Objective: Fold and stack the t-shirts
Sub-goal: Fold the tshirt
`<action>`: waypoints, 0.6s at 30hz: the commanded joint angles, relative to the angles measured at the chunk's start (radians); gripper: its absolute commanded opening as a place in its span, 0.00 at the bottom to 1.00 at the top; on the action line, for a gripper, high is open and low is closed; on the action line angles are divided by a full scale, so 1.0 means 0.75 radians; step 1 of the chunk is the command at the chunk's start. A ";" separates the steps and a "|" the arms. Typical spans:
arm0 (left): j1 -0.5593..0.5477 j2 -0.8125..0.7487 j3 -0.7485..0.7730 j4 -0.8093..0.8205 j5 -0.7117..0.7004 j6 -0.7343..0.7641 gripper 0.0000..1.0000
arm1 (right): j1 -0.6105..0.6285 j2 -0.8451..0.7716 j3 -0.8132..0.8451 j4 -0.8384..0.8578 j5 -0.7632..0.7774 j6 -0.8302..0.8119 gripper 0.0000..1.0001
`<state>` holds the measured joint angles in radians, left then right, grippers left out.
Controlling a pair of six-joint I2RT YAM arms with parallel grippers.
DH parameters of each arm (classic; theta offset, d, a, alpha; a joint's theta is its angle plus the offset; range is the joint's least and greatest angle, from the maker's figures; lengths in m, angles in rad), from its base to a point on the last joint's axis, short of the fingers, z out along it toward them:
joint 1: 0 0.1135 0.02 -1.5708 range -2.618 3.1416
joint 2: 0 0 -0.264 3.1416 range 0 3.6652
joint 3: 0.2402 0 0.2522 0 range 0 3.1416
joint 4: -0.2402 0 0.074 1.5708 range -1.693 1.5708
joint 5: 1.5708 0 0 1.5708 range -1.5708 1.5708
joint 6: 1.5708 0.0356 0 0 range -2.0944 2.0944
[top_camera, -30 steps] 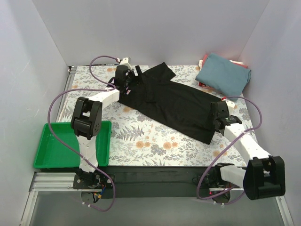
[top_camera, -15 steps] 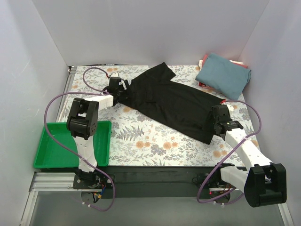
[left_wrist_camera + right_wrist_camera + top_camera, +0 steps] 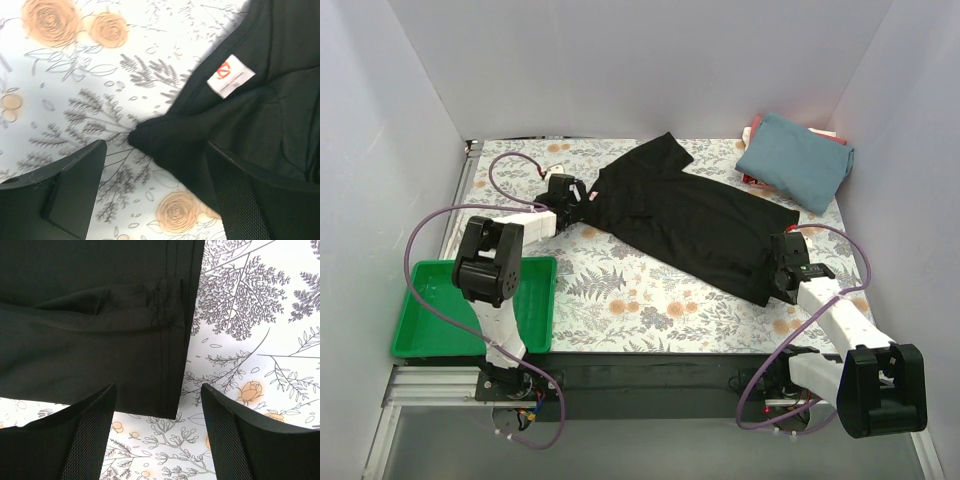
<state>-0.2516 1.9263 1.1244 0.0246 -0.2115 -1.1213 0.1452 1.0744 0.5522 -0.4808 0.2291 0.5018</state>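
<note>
A black t-shirt (image 3: 690,220) lies spread diagonally across the flowered table. In the left wrist view its pale neck label (image 3: 231,75) shows, and a folded corner of the black t-shirt (image 3: 170,145) lies between the fingers. My left gripper (image 3: 578,196) (image 3: 160,200) is open at the shirt's left end, low over the table. My right gripper (image 3: 782,268) (image 3: 157,432) is open over the black t-shirt's stitched hem corner (image 3: 165,390) at the near right. A folded teal-blue t-shirt (image 3: 795,160) rests on red/pink shirts (image 3: 752,128) at the far right corner.
A green plastic tray (image 3: 440,318) sits at the near left beside the left arm's base. White walls close in the table on three sides. Purple cables loop from both arms over the table's left and right sides.
My left gripper has come back from the far side to the shirt's left end. My right gripper has slid a little nearer, toward the hem corner. The shirt lies about as before.
</note>
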 commanded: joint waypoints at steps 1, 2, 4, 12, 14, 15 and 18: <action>0.002 -0.130 -0.041 -0.008 -0.082 -0.022 0.79 | -0.024 -0.017 -0.024 0.019 -0.039 0.012 0.74; 0.002 -0.136 -0.045 -0.008 -0.082 -0.025 0.78 | -0.028 -0.013 -0.033 0.019 -0.046 0.012 0.75; 0.002 -0.134 -0.053 -0.004 -0.074 -0.025 0.77 | -0.036 -0.005 -0.041 0.034 -0.072 0.010 0.75; 0.002 -0.085 -0.041 0.039 0.024 -0.051 0.67 | -0.052 0.028 -0.090 0.093 -0.148 0.026 0.72; 0.002 -0.091 -0.049 0.051 0.077 -0.061 0.64 | -0.054 0.030 -0.098 0.101 -0.174 0.034 0.67; 0.002 -0.094 -0.055 0.059 0.078 -0.069 0.63 | -0.054 0.032 -0.102 0.103 -0.175 0.037 0.67; 0.002 -0.100 -0.080 0.090 0.108 -0.076 0.58 | -0.054 0.030 -0.114 0.107 -0.166 0.047 0.61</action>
<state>-0.2516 1.8957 1.0817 0.0563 -0.1661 -1.1664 0.1066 1.0882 0.4911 -0.4175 0.1299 0.5194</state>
